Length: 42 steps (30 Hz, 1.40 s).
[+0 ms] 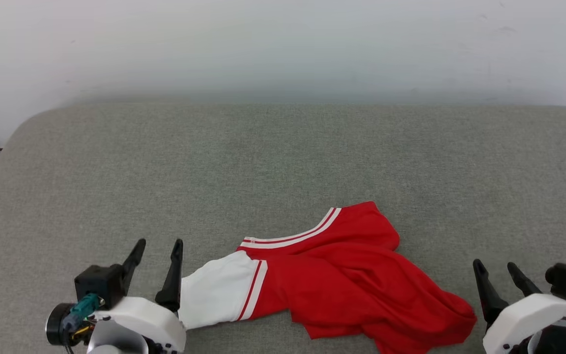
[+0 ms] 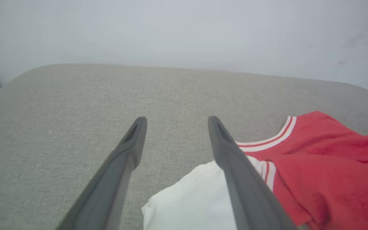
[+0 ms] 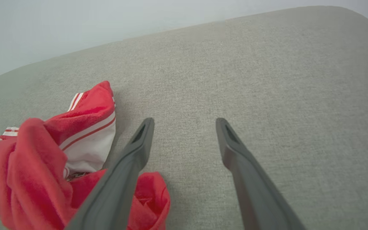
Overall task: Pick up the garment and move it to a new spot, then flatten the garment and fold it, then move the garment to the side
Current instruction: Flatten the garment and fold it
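Both left fingers (image 1: 172, 275) and right fingers (image 1: 484, 290) stood released and empty, red shirt (image 1: 352, 280) lay crumpled between them, white sleeve (image 1: 216, 290) just beside the left fingers

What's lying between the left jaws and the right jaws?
The red shirt, crumpled on the grey cushion, lies there, as the head view shows.

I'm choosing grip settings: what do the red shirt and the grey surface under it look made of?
The garment: soft matte knit, likely jersey fabric; it slumps in loose folds, and the right wrist view shows a slightly fuzzy face. The grey surface: woven upholstery-like cloth, matte, with fine heathered weave and rounded, padded-looking corners.
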Motion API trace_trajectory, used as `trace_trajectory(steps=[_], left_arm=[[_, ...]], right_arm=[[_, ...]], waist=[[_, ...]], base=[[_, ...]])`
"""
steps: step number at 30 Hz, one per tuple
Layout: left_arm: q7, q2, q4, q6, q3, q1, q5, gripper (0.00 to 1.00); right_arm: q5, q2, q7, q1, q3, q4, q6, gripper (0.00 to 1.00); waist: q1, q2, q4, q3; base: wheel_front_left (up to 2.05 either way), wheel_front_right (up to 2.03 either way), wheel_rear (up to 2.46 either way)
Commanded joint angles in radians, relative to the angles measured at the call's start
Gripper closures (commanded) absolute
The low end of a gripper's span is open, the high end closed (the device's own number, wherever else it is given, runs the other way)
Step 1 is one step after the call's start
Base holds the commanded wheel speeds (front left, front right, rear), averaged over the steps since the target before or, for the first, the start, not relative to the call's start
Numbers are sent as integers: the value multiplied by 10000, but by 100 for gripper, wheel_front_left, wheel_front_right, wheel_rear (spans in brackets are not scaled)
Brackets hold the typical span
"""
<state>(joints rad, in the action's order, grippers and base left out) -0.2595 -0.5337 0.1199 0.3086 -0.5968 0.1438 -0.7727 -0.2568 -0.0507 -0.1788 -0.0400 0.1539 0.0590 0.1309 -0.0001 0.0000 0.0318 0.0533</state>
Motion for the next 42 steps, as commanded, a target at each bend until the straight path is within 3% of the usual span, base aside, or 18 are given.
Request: trace_trajectory(steps=[1, 8, 17, 21, 27, 29, 30, 42], left_arm=[[-67, 127, -401, 25, 365, 95, 377, 0], [-66, 595, -1420, -177, 1090, -33, 1417, 0], [-67, 1147, -1668, -694, 1454, 213, 2017, 0], [-68, 1371, -1510, -974, 1568, 268, 2123, 0], [-57, 1626, -1239, -1207, 1725, 236, 2253, 0], [-57, 1705, -1146, -1283, 1787, 197, 2294, 0], [-57, 1742, -1111, -1308, 1835, 164, 2329, 0], [-55, 1771, -836, -1401, 1888, -162, 2520, 0]], right_arm=[[46, 9, -376, 395, 43, 278, -3, 0], [80, -275, -2402, 1995, -444, 959, -3, 0], [-555, -1192, -4986, 3987, -2491, 1910, -3, 0], [-828, -1440, -5702, 4205, -3214, 2626, -3, 0], [-1216, -1330, -6576, 3965, -3524, 3569, -3, 0], [-1321, -1345, -6589, 3987, -3615, 3606, -3, 82], [-1331, -1362, -6540, 4051, -3604, 3589, -3, 100], [-316, -1951, -4614, 4603, -2733, 1623, -5, 100]], waist=[[1, 0, 118, 92], [1, 0, 560, 595], [1, 0, 1210, 1262], [1, 0, 1453, 1448], [1, 0, 1571, 1524], [1, 0, 1579, 1512], [1, 0, 1560, 1483], [1, 0, 1028, 758]], base=[[0, 0, 0], [0, 0, 0], [0, 0, 0], [0, 0, 0], [0, 0, 0], [0, 0, 0], [0, 0, 0], [0, 0, 0]])
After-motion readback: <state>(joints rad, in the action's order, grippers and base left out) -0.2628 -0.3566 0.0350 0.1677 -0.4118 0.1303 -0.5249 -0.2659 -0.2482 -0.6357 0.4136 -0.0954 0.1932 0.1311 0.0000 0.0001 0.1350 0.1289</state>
